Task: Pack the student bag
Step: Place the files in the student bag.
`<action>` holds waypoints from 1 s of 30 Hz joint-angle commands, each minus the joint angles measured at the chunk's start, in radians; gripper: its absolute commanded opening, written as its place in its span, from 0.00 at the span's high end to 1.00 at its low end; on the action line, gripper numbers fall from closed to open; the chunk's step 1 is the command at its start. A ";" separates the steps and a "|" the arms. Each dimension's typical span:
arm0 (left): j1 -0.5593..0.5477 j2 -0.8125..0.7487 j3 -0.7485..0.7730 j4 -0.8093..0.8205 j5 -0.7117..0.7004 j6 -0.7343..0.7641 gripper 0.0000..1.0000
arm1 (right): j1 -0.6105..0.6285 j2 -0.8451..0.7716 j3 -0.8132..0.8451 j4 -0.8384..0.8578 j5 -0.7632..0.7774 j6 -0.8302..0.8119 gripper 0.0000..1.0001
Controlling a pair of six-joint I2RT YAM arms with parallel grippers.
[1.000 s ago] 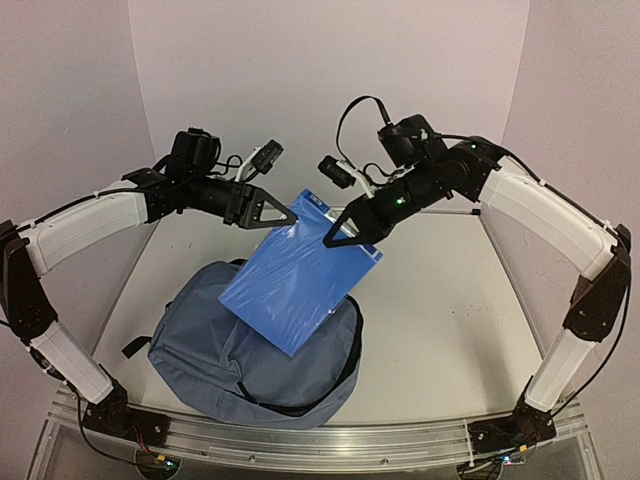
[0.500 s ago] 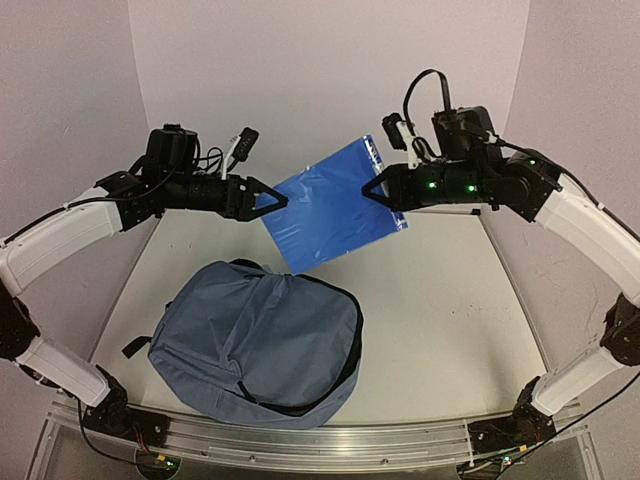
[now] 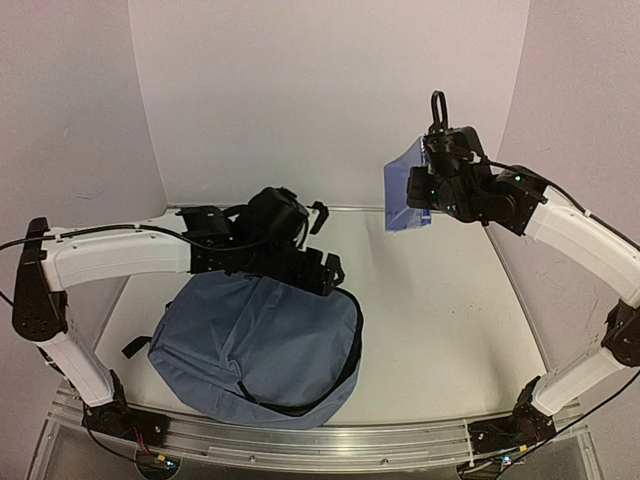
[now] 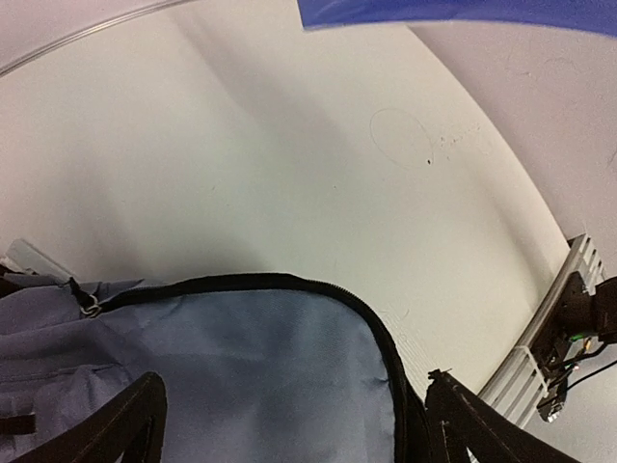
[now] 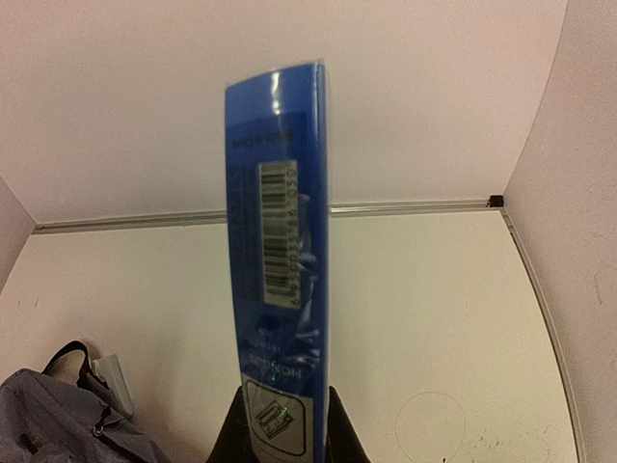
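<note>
The student bag (image 3: 250,350), a slate-blue backpack with a black zipper (image 4: 289,283), lies flat on the table at front left. My left gripper (image 3: 320,272) hovers open over the bag's far right edge with nothing between its jaws. In the left wrist view its fingers (image 4: 125,429) straddle the bag's fabric (image 4: 241,367). My right gripper (image 3: 418,195) is raised at the back right, shut on a thin blue book (image 3: 403,188). In the right wrist view the book (image 5: 284,241) stands edge-on with a barcode label, pinched at its lower end by the gripper (image 5: 284,429).
White walls enclose the table on three sides. An aluminium rail (image 3: 300,445) runs along the front edge by the arm bases. A small white tag (image 5: 114,381) sits by the bag's top (image 5: 58,424). A faint circle (image 5: 429,424) marks the tabletop.
My left gripper has opened, let go of the blue book and swung down to the bag's far edge. The right gripper has carried the book up and to the right.
</note>
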 commanded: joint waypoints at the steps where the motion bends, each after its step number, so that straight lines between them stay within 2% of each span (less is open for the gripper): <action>1: -0.083 0.105 0.155 -0.076 -0.138 -0.070 0.05 | 0.001 0.001 -0.027 0.060 0.098 0.050 1.00; 5: -0.134 0.244 0.292 -0.157 -0.199 -0.069 0.01 | 0.001 -0.016 -0.058 0.073 0.084 0.051 1.00; 14: -0.162 0.471 0.524 -0.369 -0.305 -0.097 0.00 | 0.001 -0.104 -0.149 0.104 0.072 0.057 1.00; 17: -0.164 0.514 0.550 -0.401 -0.306 -0.106 0.00 | 0.000 -0.123 -0.167 0.111 0.068 0.059 1.00; 25: -0.164 0.554 0.592 -0.530 -0.418 -0.150 0.00 | 0.001 -0.141 -0.185 0.123 0.058 0.061 1.00; 30: -0.164 0.498 0.553 -0.533 -0.451 -0.169 0.12 | 0.001 -0.139 -0.189 0.126 0.055 0.063 1.00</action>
